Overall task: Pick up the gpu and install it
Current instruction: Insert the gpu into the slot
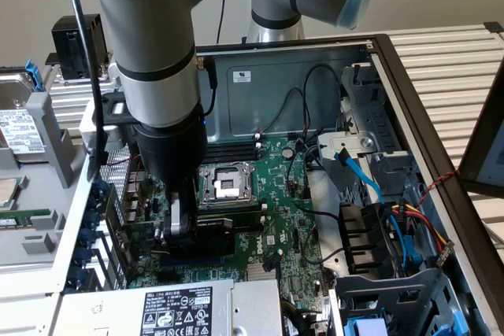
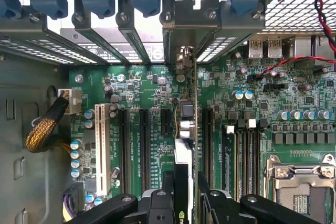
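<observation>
**Inside the open computer case: gpu held edge-down over the expansion slots**

Inside the open case [image 1: 441,100], the gripper [image 1: 179,222] reaches down over the green motherboard [image 1: 276,194], its fingers clenched on the gpu [image 2: 185,150]. In the wrist view the card stands on edge between the two black fingers [image 2: 164,192] and runs straight ahead of the gripper. Its silver end bracket [image 2: 184,61] is at the far end, against the row of rear slot covers [image 2: 131,40]. Black expansion slots [image 2: 143,145] lie parallel on either side of the held card, and a white slot [image 2: 102,150] sits farther out to one side. In the exterior view, the empty CPU socket [image 1: 224,182] lies just beside the gripper, and the power supply [image 1: 169,308] sits near it.
</observation>
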`<state>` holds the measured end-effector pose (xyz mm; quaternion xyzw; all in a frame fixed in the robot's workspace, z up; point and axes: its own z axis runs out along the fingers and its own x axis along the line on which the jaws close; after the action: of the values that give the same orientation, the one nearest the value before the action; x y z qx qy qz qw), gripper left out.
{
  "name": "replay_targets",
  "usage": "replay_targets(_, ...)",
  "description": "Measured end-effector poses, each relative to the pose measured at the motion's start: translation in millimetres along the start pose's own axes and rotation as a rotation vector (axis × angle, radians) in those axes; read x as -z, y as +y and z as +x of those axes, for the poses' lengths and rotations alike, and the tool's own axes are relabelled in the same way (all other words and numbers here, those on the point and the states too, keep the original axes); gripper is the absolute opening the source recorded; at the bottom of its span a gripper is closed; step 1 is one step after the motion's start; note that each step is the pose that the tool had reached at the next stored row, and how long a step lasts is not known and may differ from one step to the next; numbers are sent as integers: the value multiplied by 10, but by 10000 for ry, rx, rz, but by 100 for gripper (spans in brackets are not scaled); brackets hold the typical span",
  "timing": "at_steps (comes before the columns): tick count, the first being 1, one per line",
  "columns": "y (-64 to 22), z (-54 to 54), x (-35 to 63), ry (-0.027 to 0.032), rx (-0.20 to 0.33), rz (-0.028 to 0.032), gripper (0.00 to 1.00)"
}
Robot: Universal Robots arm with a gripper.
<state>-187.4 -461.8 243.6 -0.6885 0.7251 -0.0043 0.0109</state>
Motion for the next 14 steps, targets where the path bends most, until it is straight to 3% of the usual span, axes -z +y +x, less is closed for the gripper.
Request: replay_targets(14,1,0,-12,1,0,-1,27)
